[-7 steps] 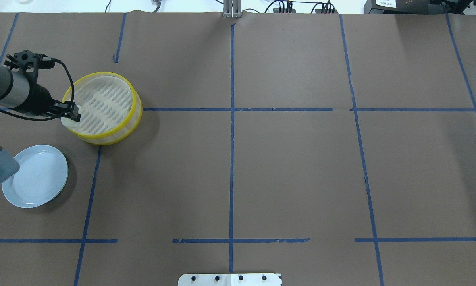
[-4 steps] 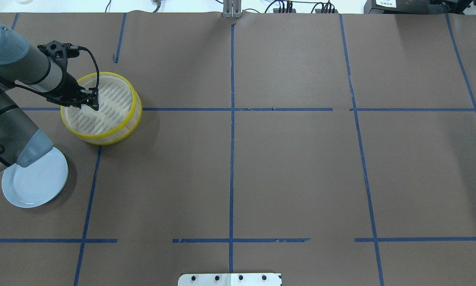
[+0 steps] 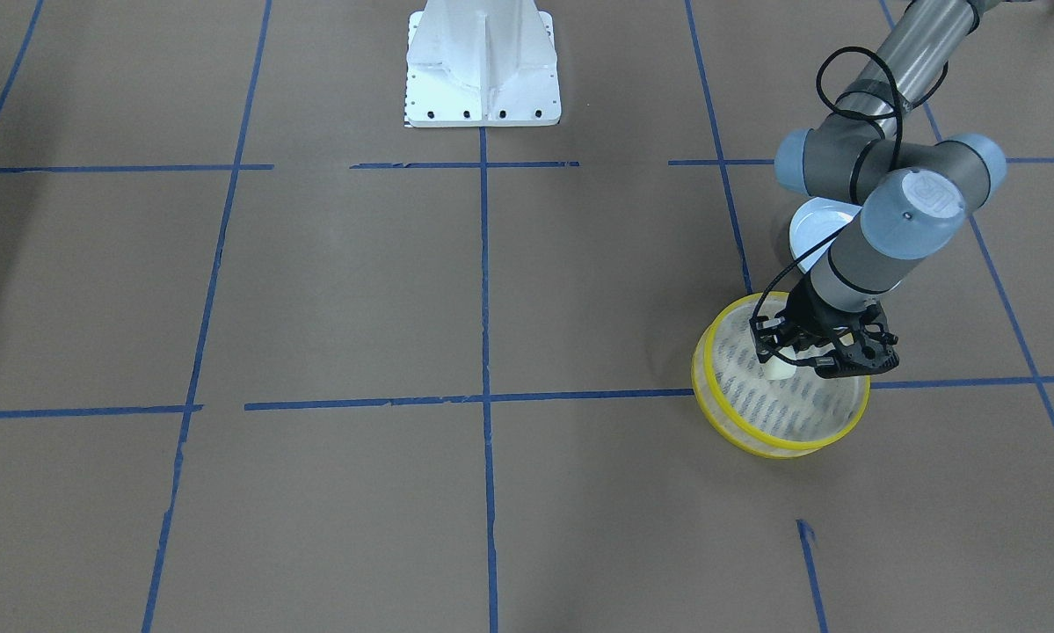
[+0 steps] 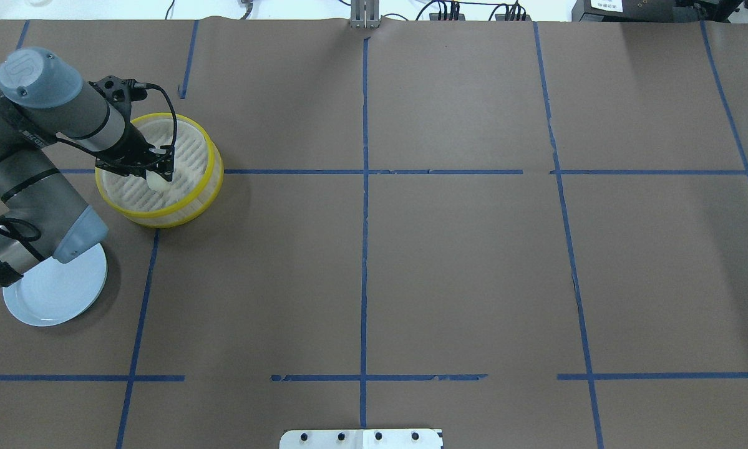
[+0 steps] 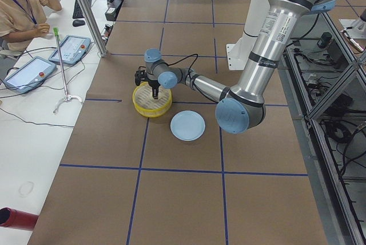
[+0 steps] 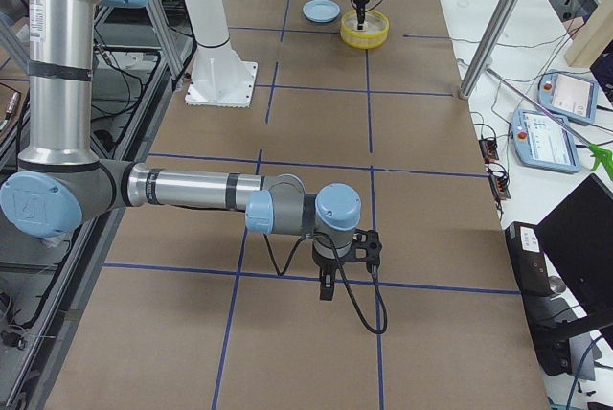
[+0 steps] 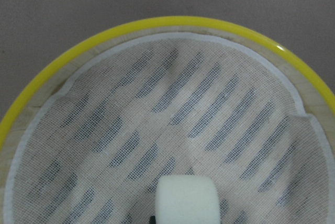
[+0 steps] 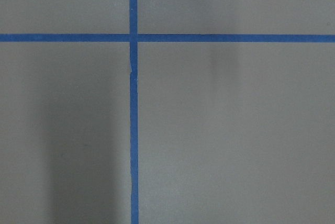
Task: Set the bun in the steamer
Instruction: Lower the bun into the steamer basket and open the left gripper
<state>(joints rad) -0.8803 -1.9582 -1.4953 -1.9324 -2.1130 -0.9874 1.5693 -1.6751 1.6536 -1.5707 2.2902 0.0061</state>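
1. A robotics lab: a brown-papered worktop [image 4: 448, 262] gridded with blue tape [image 4: 364, 249].
2. Teach pendants [image 5: 71, 48] lie on a side desk [image 5: 34, 119] beside a seated operator [image 5: 20, 10].
3. A white arm pedestal [image 3: 483, 61] is bolted down.

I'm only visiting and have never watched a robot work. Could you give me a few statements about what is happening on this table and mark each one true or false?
1. The bun is within the yellow rim of the steamer. True.
2. The steamer has a lid on. False: it is open, and the left wrist view looks straight into it.
3. The bun lies on the pale blue plate. False: the left gripper holds it over the steamer.
4. The plate sits beside the steamer without touching it. True.
5. The right gripper is also at the steamer. False: it hangs over brown paper far from the steamer.
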